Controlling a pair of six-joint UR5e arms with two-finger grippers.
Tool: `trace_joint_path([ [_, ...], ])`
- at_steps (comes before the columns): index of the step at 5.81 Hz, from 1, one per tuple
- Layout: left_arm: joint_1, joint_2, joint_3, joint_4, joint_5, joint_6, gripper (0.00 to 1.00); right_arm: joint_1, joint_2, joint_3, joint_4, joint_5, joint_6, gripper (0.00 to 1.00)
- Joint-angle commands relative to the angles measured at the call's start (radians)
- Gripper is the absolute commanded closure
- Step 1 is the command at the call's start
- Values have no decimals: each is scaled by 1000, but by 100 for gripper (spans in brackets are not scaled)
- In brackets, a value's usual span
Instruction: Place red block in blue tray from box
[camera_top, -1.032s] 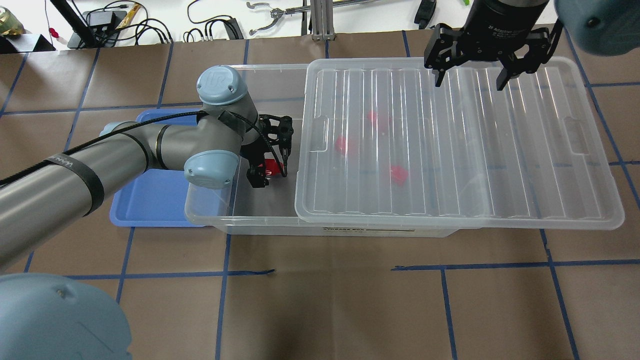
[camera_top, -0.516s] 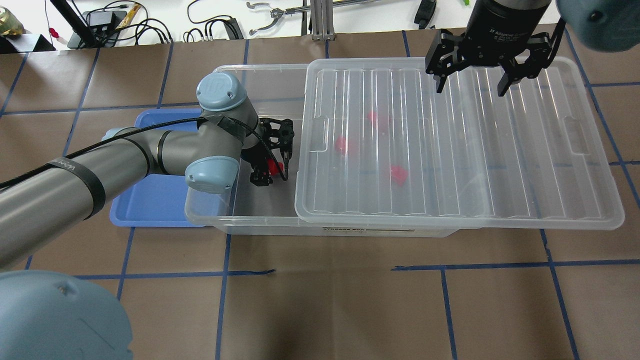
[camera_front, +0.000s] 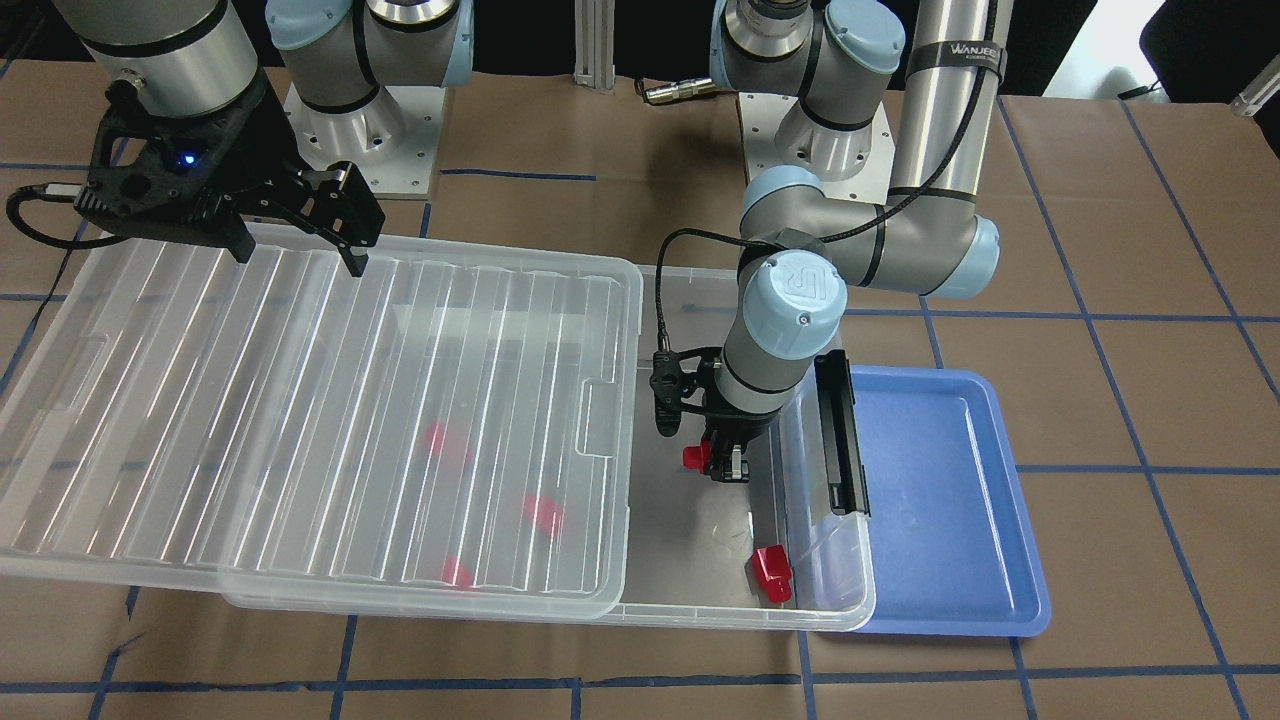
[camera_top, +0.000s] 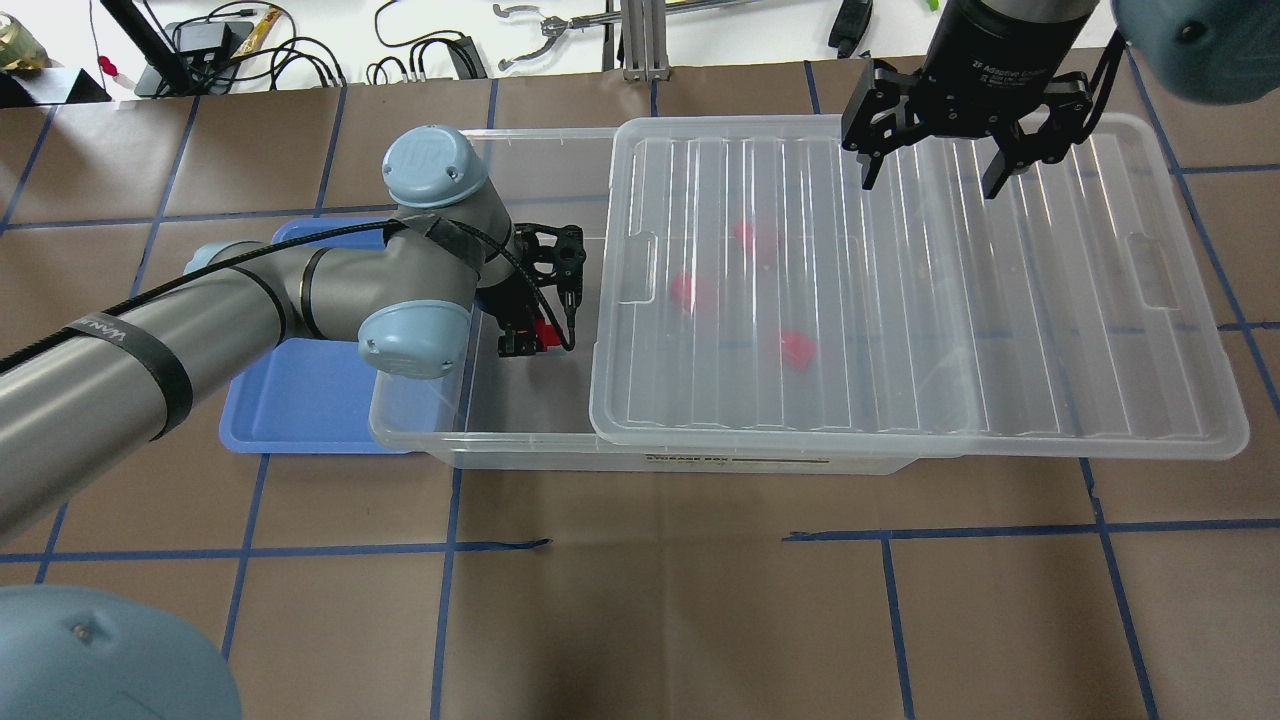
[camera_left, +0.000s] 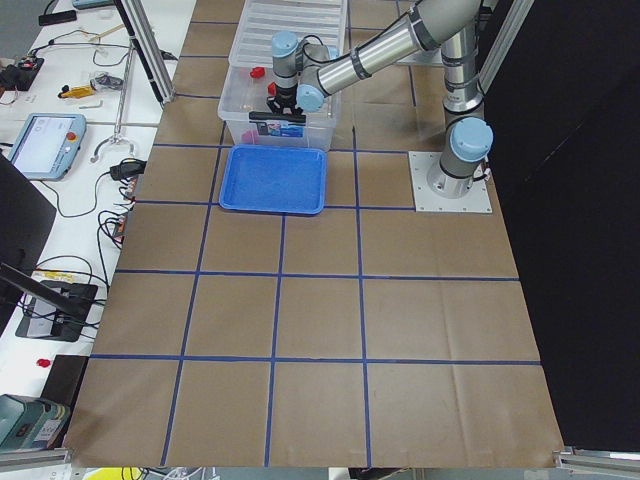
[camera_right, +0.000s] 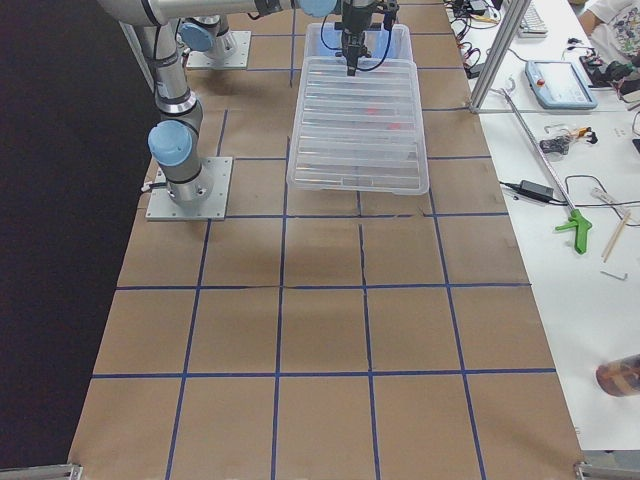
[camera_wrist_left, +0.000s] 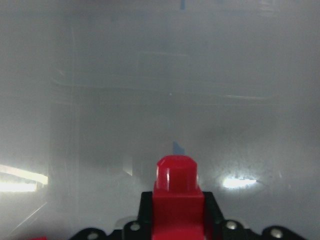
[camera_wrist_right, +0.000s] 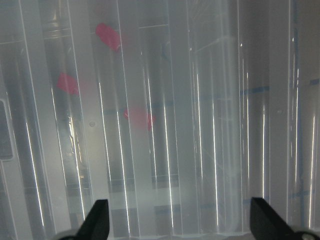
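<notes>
**Left arm:** reaches across the blue tray (camera_top: 300, 400) into the uncovered end of the box (camera_top: 520, 435), wrist turned straight down.

**Left pincer** (camera_front: 723, 467): clamped on one red block (camera_front: 693, 458). The block's narrow end shows beyond the fingers, over the box floor.

**Right arm:** wrist down, above the far edge of the lid (camera_top: 900, 300).

**Right pincer** (camera_top: 925, 185): fingers spread wide, nothing between them.

**Count**
- Red blocks, five:
  - one in the left pincer
  - one loose block (camera_front: 770, 577) on the box floor near that pincer, in the corner on the operators' side
  - three covered blocks (camera_top: 752, 237) (camera_top: 690, 292) (camera_top: 797, 350) under the lid, between the two pincers
- Blue tray, one: on the table (camera_top: 700, 600), just beside the left pincer, outside the box's end wall.
- Box, one.
- Lid, one: lies offset toward the right pincer.
</notes>
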Motion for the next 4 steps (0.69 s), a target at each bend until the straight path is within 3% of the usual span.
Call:
trace_joint_path([
  [1, 0, 59, 135, -223, 1, -5, 85, 0, 0, 1, -1, -6, 0, 0],
  [3, 5, 107, 302, -446, 3, -3, 85, 0, -2, 6, -4, -3, 0, 0],
  [4, 46, 169, 292, -477, 33, 3, 85, 0, -2, 7, -3, -3, 0, 0],
])
